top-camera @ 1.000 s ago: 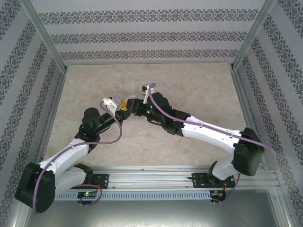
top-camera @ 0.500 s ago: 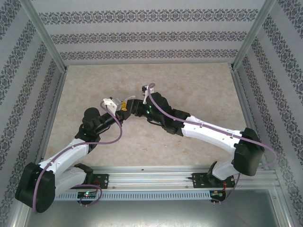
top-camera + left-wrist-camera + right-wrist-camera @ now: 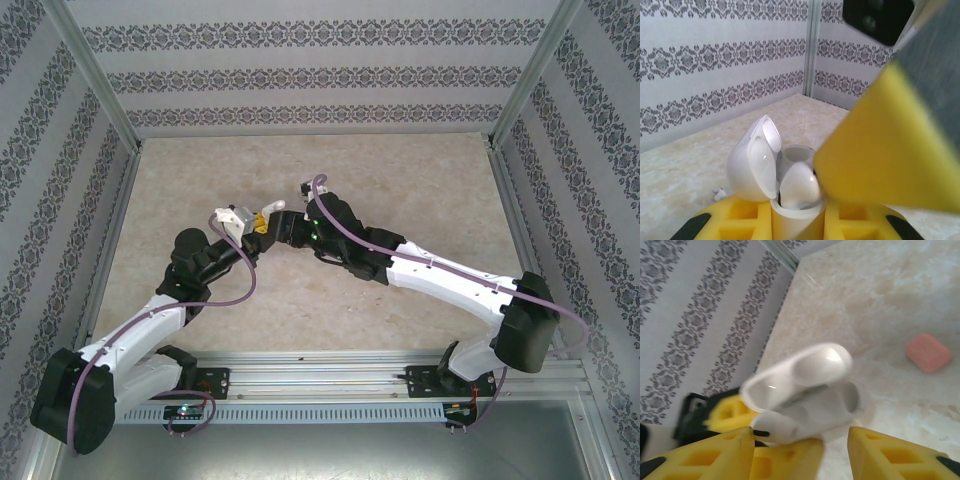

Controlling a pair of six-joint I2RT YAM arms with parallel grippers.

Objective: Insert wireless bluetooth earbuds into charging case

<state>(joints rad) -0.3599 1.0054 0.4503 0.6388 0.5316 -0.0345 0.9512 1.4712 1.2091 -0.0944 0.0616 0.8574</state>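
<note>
**Ana:** Yellow foam pads sit closest in the left wrist view. The left tool (image 3: 797, 209) is clamped on the base of the white charging case (image 3: 790, 222).

**Ben:** And the lid (image 3: 754, 160)?

**Ana:** Swung open, hanging off the left side of the case in that view. One white earbud (image 3: 799, 187) rests in the mouth of the case, with its rounded back rising above the rim. Whether it is pushed fully home cannot be told.

**Ben:** Where does the right tool stand?

**Ana:** Just beside the case. One of its yellow fingers (image 3: 890, 150) looms large and blurred at the right of the left wrist view. In its own camera the right tool (image 3: 801, 455) has its fingers apart and grips nothing. The open case and the earbud sit just beyond the gap between them.

**Ben:** Anything farther out?

**Ana:** A small white bit (image 3: 718, 192) lies on the table (image 3: 880, 290) behind the lid, too small to name. Beyond that, a closed pink case (image 3: 928, 352) lies flat on the pale marbled top, well apart from both tools. Farthest back stand the patterned walls (image 3: 715, 55). From above, the two arms meet near the middle of the table, tool tip to tool tip.
</note>
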